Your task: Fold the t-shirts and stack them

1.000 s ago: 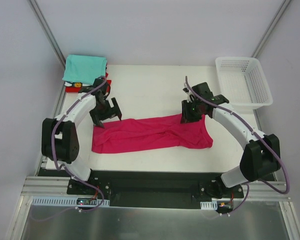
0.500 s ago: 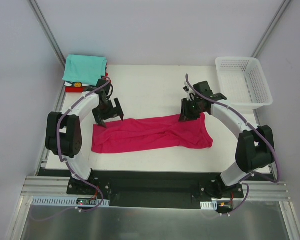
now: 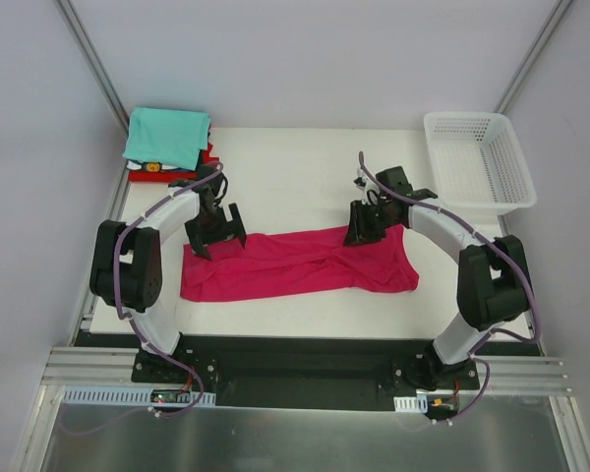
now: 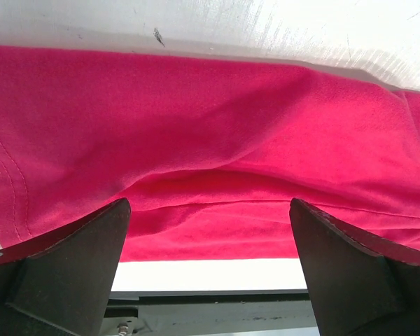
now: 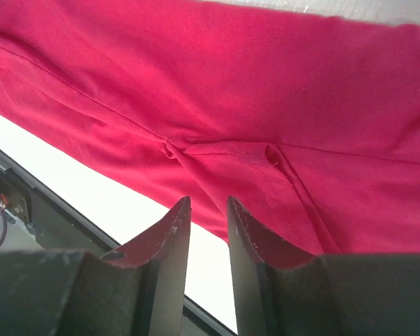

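Magenta t-shirt (image 3: 295, 264) lying as a long crumpled band across the worktop (image 3: 295, 177), with the left end effector (image 3: 219, 244) spread wide above its left end and the right end effector (image 3: 359, 234) narrowly parted, gripping nothing, over its far edge; a folded teal t-shirt (image 3: 167, 136) tops the far-left stack, with a white basket (image 3: 464, 115) far right.

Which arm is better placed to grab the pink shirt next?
Left. The left gripper hangs wide open over the shirt's left end. The right gripper, at the far edge, has its fingers nearly together and would probably need to open first.
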`<state>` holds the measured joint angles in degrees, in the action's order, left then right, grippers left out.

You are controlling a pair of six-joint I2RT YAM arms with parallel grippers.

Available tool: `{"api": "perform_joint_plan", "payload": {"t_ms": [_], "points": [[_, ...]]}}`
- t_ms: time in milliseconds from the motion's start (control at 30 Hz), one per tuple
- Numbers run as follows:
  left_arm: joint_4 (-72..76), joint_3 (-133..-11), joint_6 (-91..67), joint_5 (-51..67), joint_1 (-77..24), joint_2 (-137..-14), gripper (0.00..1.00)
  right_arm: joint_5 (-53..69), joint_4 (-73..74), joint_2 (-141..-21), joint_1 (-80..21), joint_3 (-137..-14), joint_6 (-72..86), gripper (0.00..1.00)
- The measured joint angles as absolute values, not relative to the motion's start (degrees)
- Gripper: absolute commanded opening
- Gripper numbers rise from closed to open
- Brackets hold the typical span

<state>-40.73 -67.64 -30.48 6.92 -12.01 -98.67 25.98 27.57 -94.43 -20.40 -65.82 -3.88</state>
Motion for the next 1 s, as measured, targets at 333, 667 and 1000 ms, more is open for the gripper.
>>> {"api": "perform_joint_plan", "payload": {"t_ms": [333, 667, 1000], "points": [[-40.2, -65.5, -30.5, 6.0, -12.0, -98.3, 0.98, 30.5, 22.6, -95.1, -11.1, -60.4, -2.4, 0.31], [-40.1, -64.4, -30.9, 6.0, -12.0, -93.6, 0.98, 31.3, 21.0, -95.1, -8.1, -56.1, -1.8, 0.31], [-40.2, -63.2, -30.9, 6.0, -12.0, -93.0, 0.98, 32.0, 19.4, -95.1, -8.1, -53.0, -1.7, 0.30]]}}
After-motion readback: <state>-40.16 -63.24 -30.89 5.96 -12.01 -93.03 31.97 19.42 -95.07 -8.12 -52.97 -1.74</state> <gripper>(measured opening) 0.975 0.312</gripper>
